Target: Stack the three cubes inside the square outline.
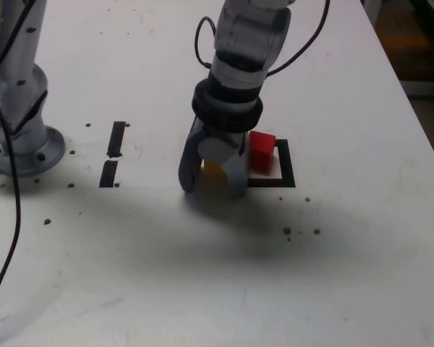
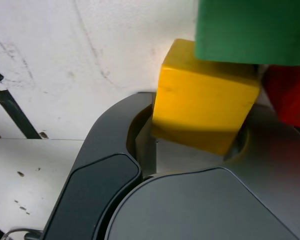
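In the exterior view the arm's grey tool points down at the white bench, its two curved jaws reaching the surface just off the exterior view's left side of the black tape square outline with a white centre. Between the jaws only a sliver of the small matte yellow cube shows. The small matte red cube stands inside the outline, close to the tool's housing; whether they touch cannot be told from here. This view shows no green cube at all, the tool and wrist covering that spot. The wrist view fills the gap: the yellow cube sits tilted between the dark jaws, which press against its two sides, so the tool is closed around it. The small matte green cube lies just beyond the yellow one, overlapping its far upper edge in the picture, and a piece of the red cube shows beside both. Whether the green cube touches the yellow one cannot be settled. Only the exterior view shows the wider bench: two short black tape strips lie end to end toward the exterior view's left, well apart from the outline, and the round grey base of a second arm stands near the bench's left edge as that view shows it. Small dark specks dot the surface near the outline. The wrist view catches part of one black strip.
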Controlling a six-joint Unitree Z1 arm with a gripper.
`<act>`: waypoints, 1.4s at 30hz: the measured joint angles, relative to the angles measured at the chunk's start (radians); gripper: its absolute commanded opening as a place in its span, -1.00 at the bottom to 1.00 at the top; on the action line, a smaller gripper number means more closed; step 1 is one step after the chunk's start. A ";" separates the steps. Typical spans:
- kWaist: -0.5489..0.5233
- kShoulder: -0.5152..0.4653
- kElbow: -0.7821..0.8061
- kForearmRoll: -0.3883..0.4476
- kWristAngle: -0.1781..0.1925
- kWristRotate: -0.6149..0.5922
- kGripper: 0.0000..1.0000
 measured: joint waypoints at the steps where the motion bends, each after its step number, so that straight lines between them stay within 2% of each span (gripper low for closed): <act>1: 0.000 -0.001 -0.001 -0.003 0.002 0.000 -0.49; 4: 0.000 -0.004 -0.001 -0.008 0.005 0.000 -0.59; 14: 0.000 -0.051 0.067 0.001 0.025 -0.064 -0.60; 19: 0.000 -0.156 0.134 0.031 0.041 -0.116 -0.60; 25: 0.039 -0.253 0.159 0.084 0.084 -0.131 -0.60; 30: 0.137 -0.289 0.156 0.098 0.108 -0.076 -0.60; 33: 0.228 -0.288 0.132 0.098 0.112 0.003 -0.60; 38: 0.367 -0.236 0.066 0.096 0.112 0.136 -0.59; 42: 0.415 -0.208 0.043 0.087 0.108 0.192 -0.59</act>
